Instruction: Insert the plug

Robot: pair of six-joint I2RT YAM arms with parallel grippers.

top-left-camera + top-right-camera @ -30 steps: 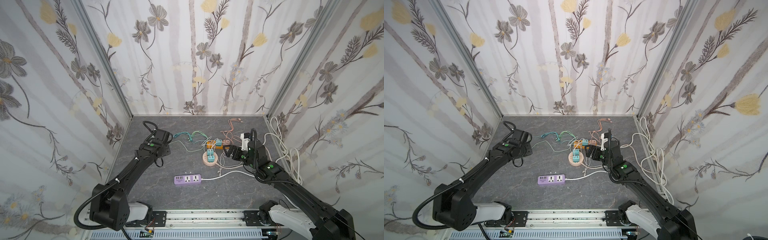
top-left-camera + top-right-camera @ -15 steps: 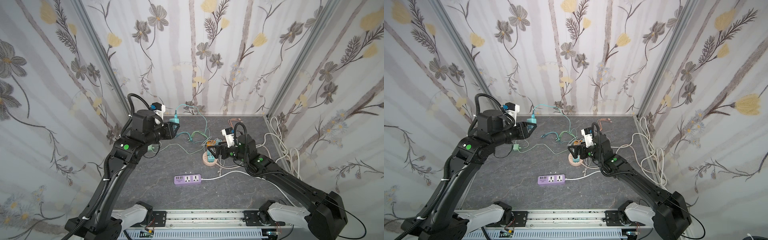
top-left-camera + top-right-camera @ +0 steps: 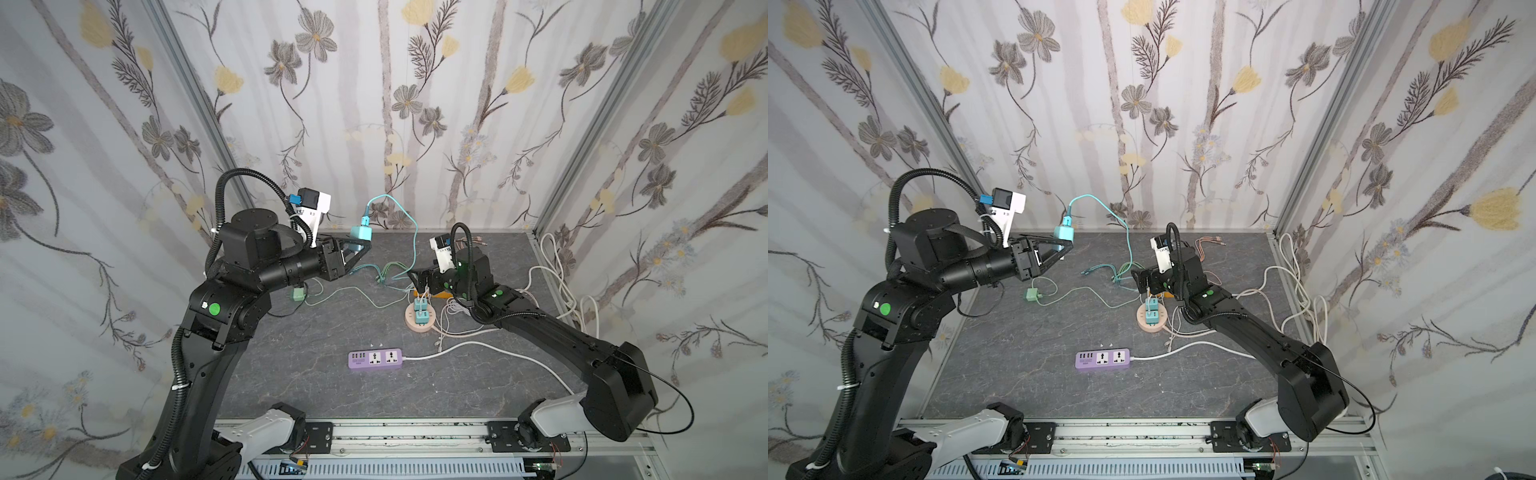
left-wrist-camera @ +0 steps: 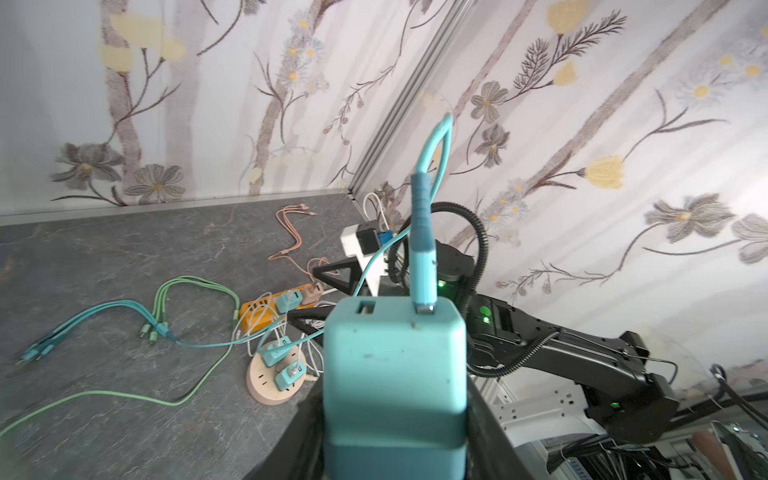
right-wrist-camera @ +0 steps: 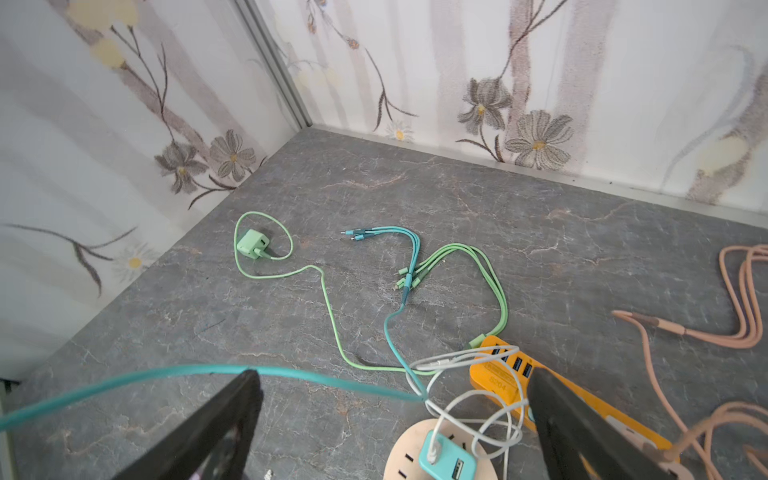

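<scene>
Grey tabletop, cables strewn over it. Raised left pincer well left of and behind round socket; jaws part closed, clamped on sides of teal plug. Raised right pincer just behind round socket, spread wide, nothing between fingers. Flat purple power strip in front of round socket, slightly left. Held teal plug clear of tabletop, upright; teal cable rises from top, droops toward round socket. Pale green plug lying left of round socket.
</scene>
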